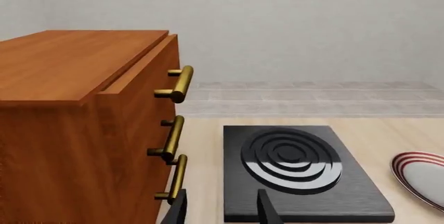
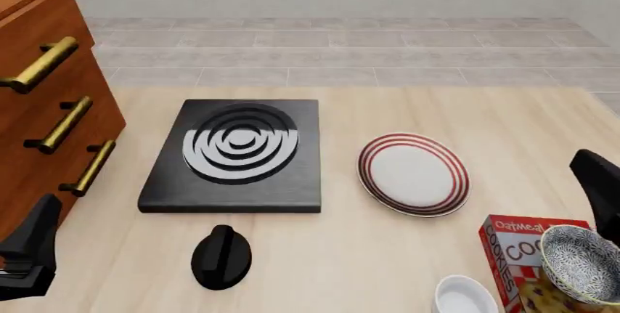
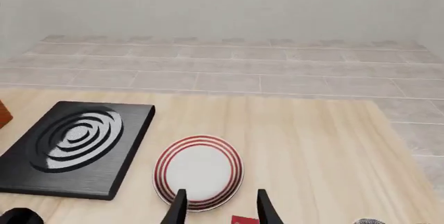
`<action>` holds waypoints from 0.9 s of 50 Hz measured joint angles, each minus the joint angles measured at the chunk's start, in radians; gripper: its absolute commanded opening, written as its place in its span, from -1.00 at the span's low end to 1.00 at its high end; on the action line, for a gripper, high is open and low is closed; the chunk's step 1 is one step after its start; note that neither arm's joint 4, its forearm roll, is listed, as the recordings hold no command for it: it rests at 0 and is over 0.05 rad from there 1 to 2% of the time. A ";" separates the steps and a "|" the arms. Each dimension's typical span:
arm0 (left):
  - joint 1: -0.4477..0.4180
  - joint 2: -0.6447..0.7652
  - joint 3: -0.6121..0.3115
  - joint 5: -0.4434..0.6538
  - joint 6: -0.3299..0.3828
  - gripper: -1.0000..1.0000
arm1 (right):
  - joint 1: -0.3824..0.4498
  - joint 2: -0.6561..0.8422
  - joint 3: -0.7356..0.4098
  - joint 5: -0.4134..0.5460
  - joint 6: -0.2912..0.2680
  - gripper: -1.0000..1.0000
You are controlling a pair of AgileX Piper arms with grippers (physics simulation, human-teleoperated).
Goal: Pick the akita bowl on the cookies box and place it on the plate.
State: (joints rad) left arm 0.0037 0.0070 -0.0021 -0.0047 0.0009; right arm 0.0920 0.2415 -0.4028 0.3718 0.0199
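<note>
From the left: one brown wooden drawer cabinet (image 2: 43, 95), one black square stove slab (image 2: 235, 155), one red-ringed white plate (image 2: 414, 173), one red cookies box (image 2: 528, 255) carrying one speckled akita bowl (image 2: 579, 262). Both grippers, left (image 1: 220, 211) and right (image 3: 219, 208), hang spread and empty. The pick hasn't begun; the right gripper must descend onto the bowl's rim.
</note>
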 measured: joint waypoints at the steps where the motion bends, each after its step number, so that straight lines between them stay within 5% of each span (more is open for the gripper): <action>1: 0.000 0.000 0.000 0.000 0.000 1.00 | 0.004 0.009 -0.018 0.020 -0.003 1.00; 25: 0.000 0.001 0.000 -0.002 0.001 1.00 | 0.046 0.207 -0.349 0.455 -0.103 1.00; 45: 0.000 0.001 0.000 -0.002 0.001 1.00 | 0.040 0.325 -0.444 0.658 -0.127 1.00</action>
State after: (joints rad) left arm 0.0034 0.0082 -0.0017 -0.0063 0.0015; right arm 0.1323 0.5670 -0.8469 1.0298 -0.1075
